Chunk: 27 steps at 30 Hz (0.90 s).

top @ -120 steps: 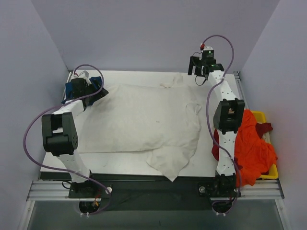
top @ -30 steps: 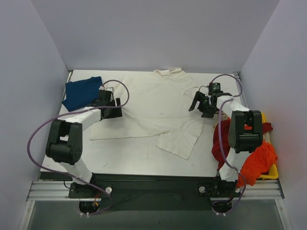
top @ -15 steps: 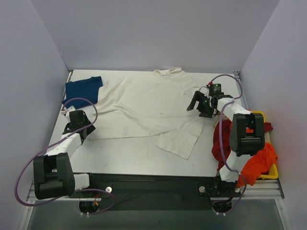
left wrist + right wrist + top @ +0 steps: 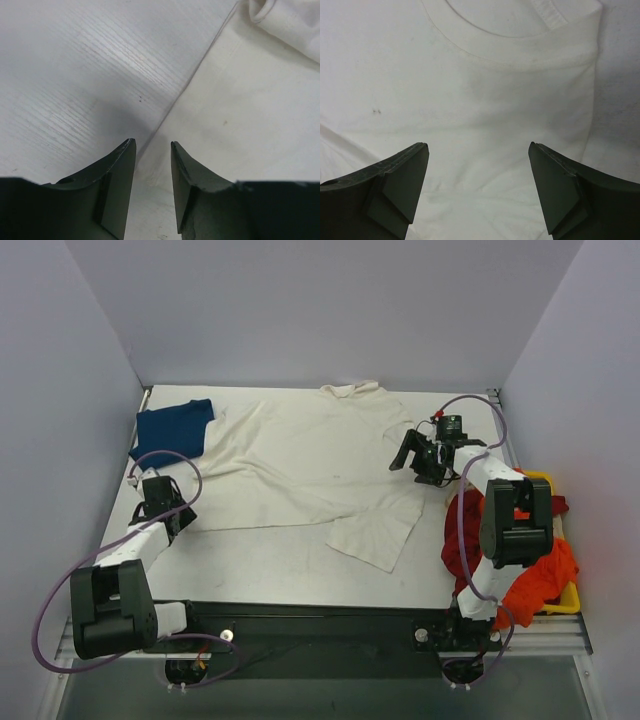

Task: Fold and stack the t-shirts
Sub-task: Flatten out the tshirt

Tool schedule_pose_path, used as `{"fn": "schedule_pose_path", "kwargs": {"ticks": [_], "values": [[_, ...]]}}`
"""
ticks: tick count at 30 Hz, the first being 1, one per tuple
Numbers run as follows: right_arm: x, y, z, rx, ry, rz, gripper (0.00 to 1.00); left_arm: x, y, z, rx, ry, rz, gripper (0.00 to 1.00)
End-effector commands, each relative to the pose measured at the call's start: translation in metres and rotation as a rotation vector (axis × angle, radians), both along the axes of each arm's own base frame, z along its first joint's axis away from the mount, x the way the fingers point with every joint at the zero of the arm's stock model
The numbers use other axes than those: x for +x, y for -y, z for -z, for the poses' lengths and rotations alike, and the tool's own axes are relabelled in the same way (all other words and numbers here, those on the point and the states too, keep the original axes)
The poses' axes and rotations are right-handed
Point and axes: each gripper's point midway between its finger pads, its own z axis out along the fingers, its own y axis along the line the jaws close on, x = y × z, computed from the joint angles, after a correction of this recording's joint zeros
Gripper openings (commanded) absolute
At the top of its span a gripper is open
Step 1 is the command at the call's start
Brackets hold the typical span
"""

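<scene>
We find the cream t-shirt (image 4: 310, 465) spread flat on the table (image 4: 260, 560), collar at the far edge. The left gripper (image 4: 152, 145) sits at its near-left hem, jaws a slim gap apart; the cloth appears unclamped. The right gripper (image 4: 478, 145) stands wide over the right sleeve, holding nothing. The dark blue t-shirt (image 4: 172, 432) lies far left

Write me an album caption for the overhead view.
Cream t-shirt spread out, left gripper at its left edge, right gripper open over its right side; dark blue t-shirt in the far corner.
</scene>
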Motion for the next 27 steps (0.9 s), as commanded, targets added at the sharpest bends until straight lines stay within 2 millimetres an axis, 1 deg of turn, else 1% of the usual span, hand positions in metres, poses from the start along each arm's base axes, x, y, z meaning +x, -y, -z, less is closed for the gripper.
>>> {"fn": "schedule_pose_path", "kwargs": {"ticks": [1,5,12,18,22,27], "values": [[-0.004,-0.004,-0.015,0.016,0.028,-0.011,0.84,-0.001,0.002,-0.008,0.001,0.03,0.023,0.45],[-0.005,-0.004,-0.015,0.015,0.029,-0.013,0.84,-0.01,0.0,-0.007,0.013,0.014,0.015,0.44],[-0.008,-0.005,-0.015,0.021,0.027,-0.014,0.84,-0.018,0.006,0.0,-0.013,-0.001,0.027,0.43],[-0.009,-0.004,-0.017,0.02,0.034,-0.012,0.84,-0.014,0.009,0.0,-0.024,-0.002,0.042,0.42],[-0.009,-0.005,-0.018,0.02,0.036,-0.012,0.84,-0.013,0.011,0.006,-0.039,-0.024,0.054,0.42],[-0.009,-0.004,-0.017,0.02,0.033,-0.01,0.84,-0.013,0.012,0.006,-0.042,-0.022,0.054,0.41]]}}
